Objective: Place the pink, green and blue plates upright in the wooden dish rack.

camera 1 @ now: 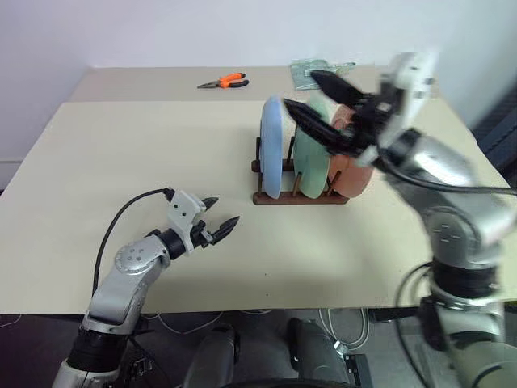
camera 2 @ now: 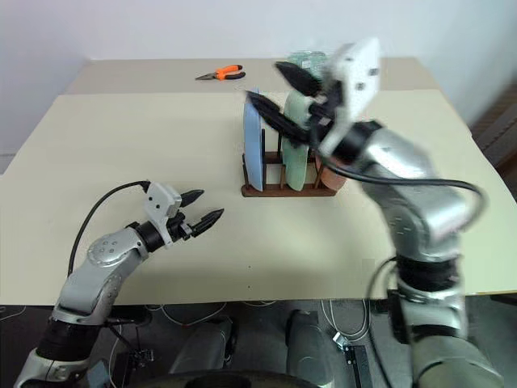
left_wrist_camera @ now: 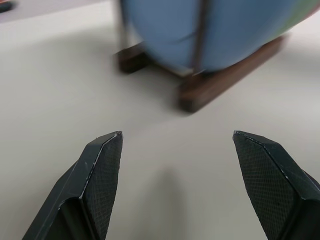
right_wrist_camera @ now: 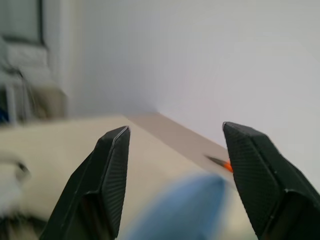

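My left tool (camera 1: 218, 221) hangs low over bare tabletop (camera 1: 121, 162), its fingers spread and empty, well short of the rack (camera 1: 299, 196). The rack holds all three plates on edge: blue (camera 1: 271, 149) leftmost, green (camera 1: 311, 158) in the middle, pink (camera 1: 353, 174) on the right. My right tool (camera 1: 311, 91) sits above them, fingers apart, holding nothing, and hides much of the green and pink plates. Pliers (camera 1: 224, 81) lie far back. Open room lies left of the rack.
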Motion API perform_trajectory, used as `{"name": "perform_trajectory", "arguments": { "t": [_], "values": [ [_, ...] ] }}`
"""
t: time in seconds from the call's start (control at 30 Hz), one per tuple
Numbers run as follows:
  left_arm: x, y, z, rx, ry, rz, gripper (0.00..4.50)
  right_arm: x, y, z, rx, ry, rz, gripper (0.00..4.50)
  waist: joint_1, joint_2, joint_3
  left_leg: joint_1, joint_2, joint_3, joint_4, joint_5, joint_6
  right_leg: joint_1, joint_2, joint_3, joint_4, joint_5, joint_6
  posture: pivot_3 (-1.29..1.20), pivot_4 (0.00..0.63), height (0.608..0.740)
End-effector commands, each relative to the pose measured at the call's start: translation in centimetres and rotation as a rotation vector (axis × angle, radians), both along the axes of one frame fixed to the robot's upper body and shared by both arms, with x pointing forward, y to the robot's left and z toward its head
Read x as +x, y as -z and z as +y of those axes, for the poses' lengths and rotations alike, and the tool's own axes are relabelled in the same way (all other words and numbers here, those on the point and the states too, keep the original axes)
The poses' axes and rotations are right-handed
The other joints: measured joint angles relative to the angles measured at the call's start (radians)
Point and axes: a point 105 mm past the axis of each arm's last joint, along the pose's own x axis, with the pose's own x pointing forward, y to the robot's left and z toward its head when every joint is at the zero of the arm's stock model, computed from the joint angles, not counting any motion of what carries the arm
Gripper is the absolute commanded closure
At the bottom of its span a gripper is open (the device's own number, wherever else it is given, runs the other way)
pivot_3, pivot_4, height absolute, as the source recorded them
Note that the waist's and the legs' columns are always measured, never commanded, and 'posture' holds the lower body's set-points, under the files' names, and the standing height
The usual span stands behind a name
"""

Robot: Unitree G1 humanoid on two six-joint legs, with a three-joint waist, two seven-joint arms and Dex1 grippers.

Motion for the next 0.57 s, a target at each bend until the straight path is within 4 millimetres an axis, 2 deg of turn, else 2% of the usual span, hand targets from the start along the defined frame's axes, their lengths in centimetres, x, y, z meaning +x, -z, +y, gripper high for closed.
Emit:
{"name": "perform_trajectory", "arguments": {
  "t": [0.03, 0.1, 0.17, 0.23, 0.33, 0.43, 0.57],
  "values": [
    [0.7, -0.6, 2.5, 0.052, -0.065, -0.055, 0.89, -1.1, 1.6, -4.4, -0.092, 0.092, 0.048, 1.52, 0.004, 0.000, 0.000, 0.000, 0.000, 0.001, 0.000, 0.000, 0.000, 0.000, 0.000, 0.000, 0.000, 0.000, 0.000, 0.00, 0.150, 0.740],
    [0.9, -0.4, 3.1, 0.069, -0.078, -0.058, 0.89, -1.4, 3.0, -6.3, -0.129, 0.130, 0.105, 1.52, 0.002, 0.001, 0.000, 0.000, 0.000, 0.002, 0.000, 0.000, 0.000, 0.000, -0.001, 0.001, 0.000, 0.000, 0.000, 0.00, 0.150, 0.740],
    [0.7, -0.1, 4.8, 0.089, -0.108, -0.045, 0.89, -1.6, 7.5, -9.6, -0.177, 0.225, 0.255, 1.52, 0.004, 0.001, 0.000, 0.001, 0.000, 0.003, 0.000, 0.000, 0.000, 0.000, -0.001, 0.002, 0.000, 0.000, 0.000, 0.00, 0.150, 0.740],
    [0.4, 0.0, 5.5, 0.097, -0.113, -0.036, 0.89, -1.7, 10.7, -11.2, -0.243, 0.276, 0.332, 1.52, 0.006, -0.001, -0.001, 0.001, 0.001, 0.003, 0.000, 0.000, 0.001, 0.001, -0.001, 0.001, 0.000, -0.001, 0.000, 0.00, 0.150, 0.740],
    [0.2, 0.2, 5.4, 0.095, -0.106, -0.030, 0.89, -1.4, 12.1, -11.6, -0.244, 0.276, 0.354, 1.52, 0.001, 0.005, 0.002, 0.001, 0.000, 0.006, 0.001, -0.001, 0.001, 0.000, -0.003, 0.002, 0.000, 0.000, 0.000, 0.00, 0.150, 0.740],
    [-0.6, 0.9, 5.3, 0.087, -0.110, -0.010, 0.89, -0.4, 13.6, -12.1, -0.250, 0.309, 0.362, 1.52, -0.002, 0.005, 0.001, 0.002, 0.000, 0.007, 0.002, -0.001, 0.001, 0.001, -0.004, 0.002, 0.000, 0.000, 0.000, 0.00, 0.150, 0.740],
    [-1.1, 1.5, 5.0, 0.061, -0.137, -0.007, 0.89, 0.9, 14.3, -12.1, -0.264, 0.315, 0.340, 1.52, 0.001, 0.005, 0.001, 0.001, 0.000, 0.006, 0.001, -0.001, 0.001, 0.000, -0.004, 0.002, 0.000, 0.000, 0.000, 0.00, 0.150, 0.740]
  ]
}}
